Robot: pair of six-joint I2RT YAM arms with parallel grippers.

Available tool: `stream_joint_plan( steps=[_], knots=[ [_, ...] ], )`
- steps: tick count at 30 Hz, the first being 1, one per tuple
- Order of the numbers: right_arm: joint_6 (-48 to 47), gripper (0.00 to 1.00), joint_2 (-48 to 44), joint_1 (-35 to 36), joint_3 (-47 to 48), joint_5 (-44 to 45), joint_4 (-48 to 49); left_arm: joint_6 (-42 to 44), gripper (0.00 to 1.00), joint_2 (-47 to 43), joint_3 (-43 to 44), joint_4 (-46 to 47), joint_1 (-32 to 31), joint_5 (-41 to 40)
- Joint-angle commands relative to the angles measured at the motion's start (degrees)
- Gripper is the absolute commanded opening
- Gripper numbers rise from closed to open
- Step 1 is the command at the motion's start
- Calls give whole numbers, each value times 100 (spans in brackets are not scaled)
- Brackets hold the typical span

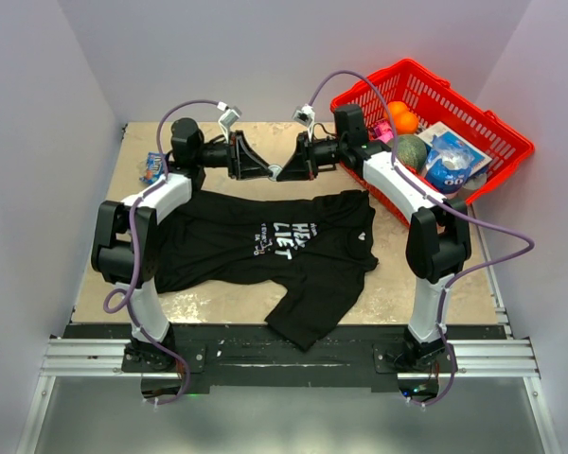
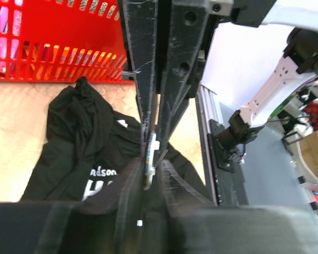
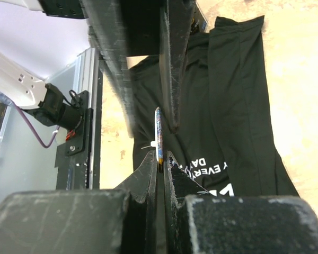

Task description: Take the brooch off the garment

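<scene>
My right gripper (image 3: pixel 160 160) is pinching the brooch (image 3: pixel 158 135) by one edge, with its jaws almost closed on it. The brooch is showing edge-on as a very thin, pale silver-grey disc with a slight bluish sheen. A tiny white piece is sticking out from one face. It is standing straight out past my right fingertips, clear of the fabric.

My left gripper (image 2: pixel 151 172) is meeting my right one tip to tip. Its jaws are standing narrowly apart, one on each side of the brooch's free edge. The gap is looking several times wider than the disc is thick. I cannot tell whether either left finger is touching it.

The black T-shirt (image 1: pixel 265 241) is lying spread on the tan table (image 1: pixel 407 279) below both grippers. Its white lettering (image 1: pixel 298 232) is facing up and one sleeve is trailing toward my bases. A red plastic basket (image 1: pixel 426 87) is sitting beyond my right gripper, well apart from the brooch.
</scene>
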Motion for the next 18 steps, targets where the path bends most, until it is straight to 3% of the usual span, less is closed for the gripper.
stream_joint_plan(
  steps=[1, 8, 9, 13, 18],
  knots=[
    [131, 0, -164, -20, -119, 86, 235, 8, 39, -317, -225, 699, 37, 145],
    [290, 0, -155, -20, -181, 86, 367, 481, 41, -414, -296, 403, -112, 224],
    [307, 0, -164, -20, -189, 86, 376, 665, 41, -449, -226, 210, -121, 120],
    [343, 0, -164, -20, -198, 86, 393, 2655, 41, -441, 222, -2043, -261, -224],
    [334, 0, -172, -20, -216, 86, 393, 2865, 40, -406, 320, -2324, -323, -339]
  ],
)
